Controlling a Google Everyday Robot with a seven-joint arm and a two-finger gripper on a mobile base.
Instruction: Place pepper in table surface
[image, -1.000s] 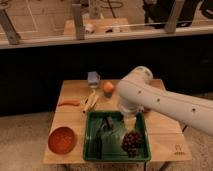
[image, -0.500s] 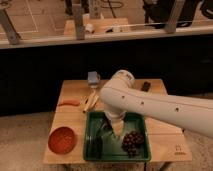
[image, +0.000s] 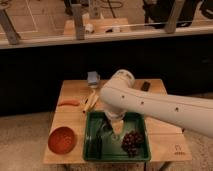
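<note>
The pepper (image: 69, 103) is slender and red-orange and lies on the table surface (image: 70, 120), a light tan wooden top, near its left edge. My white arm reaches in from the right and bends down over the green tray (image: 117, 158). The gripper (image: 117, 128) hangs above the middle of the tray, well to the right of the pepper and not touching it. The round orange fruit is hidden behind the arm.
An orange-red bowl (image: 62, 139) sits at the front left. Dark grapes (image: 132, 141) and a dark item (image: 97, 143) lie in the tray. A blue object (image: 93, 78), pale sticks (image: 91, 100) and a black object (image: 145, 86) sit at the back.
The arm's elbow has swung left across the table and now covers the round orange fruit. The gripper has stayed over the tray. The pepper has not moved.
</note>
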